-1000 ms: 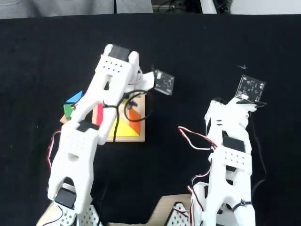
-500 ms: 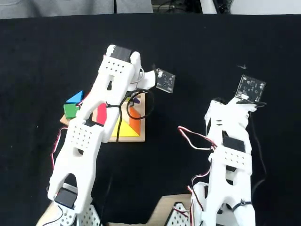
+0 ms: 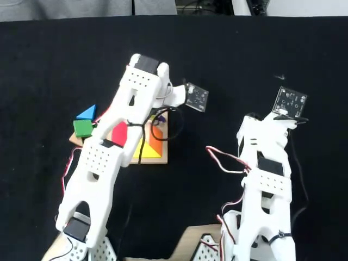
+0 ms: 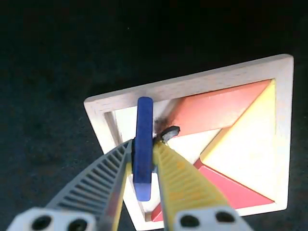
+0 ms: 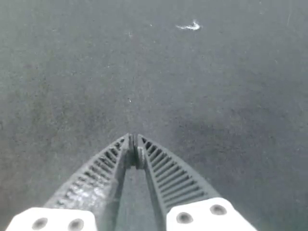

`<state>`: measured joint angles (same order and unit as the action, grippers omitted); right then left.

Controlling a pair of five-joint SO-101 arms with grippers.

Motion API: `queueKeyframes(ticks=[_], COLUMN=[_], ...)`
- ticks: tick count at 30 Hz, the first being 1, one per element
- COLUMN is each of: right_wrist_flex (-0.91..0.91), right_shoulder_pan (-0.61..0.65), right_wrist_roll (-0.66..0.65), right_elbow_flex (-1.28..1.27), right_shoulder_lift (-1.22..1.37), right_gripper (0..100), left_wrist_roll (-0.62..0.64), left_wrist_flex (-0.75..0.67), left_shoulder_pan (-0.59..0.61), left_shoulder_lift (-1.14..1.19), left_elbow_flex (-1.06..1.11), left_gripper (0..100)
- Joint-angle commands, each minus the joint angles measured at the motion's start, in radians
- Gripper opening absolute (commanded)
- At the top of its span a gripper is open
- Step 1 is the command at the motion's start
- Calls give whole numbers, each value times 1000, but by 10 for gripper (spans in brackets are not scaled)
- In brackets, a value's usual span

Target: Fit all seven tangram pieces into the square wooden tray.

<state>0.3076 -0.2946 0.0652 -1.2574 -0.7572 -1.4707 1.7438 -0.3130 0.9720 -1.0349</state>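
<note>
White arms (image 3: 98, 168) trail red and black cables (image 3: 225, 157); the left end effector (image 4: 143, 144) is ribbed grey and yellow.

We see the square wooden tray (image 4: 192, 84) lying flat, with an orange parallelogram (image 4: 216, 106), a large yellow triangle (image 4: 245, 144) and a red piece (image 4: 226, 190) seated flush inside it, and a patch of bare floor left beside them at one corner. A dark blue piece (image 4: 143, 115) stands on edge above that bare corner, pinched between the jaws of the left gripper (image 4: 143, 147). In the high view we find a green square (image 3: 82, 128) and a light blue triangle (image 3: 86, 113) lying outside the tray, just beside its left side and close to each other.
</note>
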Motion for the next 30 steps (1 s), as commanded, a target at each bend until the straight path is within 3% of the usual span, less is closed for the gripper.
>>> queueKeyframes(ticks=[1, 6, 11, 30], right_wrist_flex=[-23, -21, -21, -21], right_shoulder_pan=[-12, -12, -12, -2], right_wrist_roll=[8, 8, 8, 6], right_elbow_flex=[2, 2, 2, 4], right_shoulder_lift=[-24, -24, -24, -24], right_gripper=[14, 15, 15, 15], left_wrist_roll=[-201, -198, -167, -161], left_wrist_flex=[14, 14, 14, -51], left_shoulder_pan=[-4, 2, 2, 36], left_shoulder_lift=[-14, -14, -14, -12], left_elbow_flex=[-42, -42, -42, -42], left_gripper=[30, 33, 110, 76])
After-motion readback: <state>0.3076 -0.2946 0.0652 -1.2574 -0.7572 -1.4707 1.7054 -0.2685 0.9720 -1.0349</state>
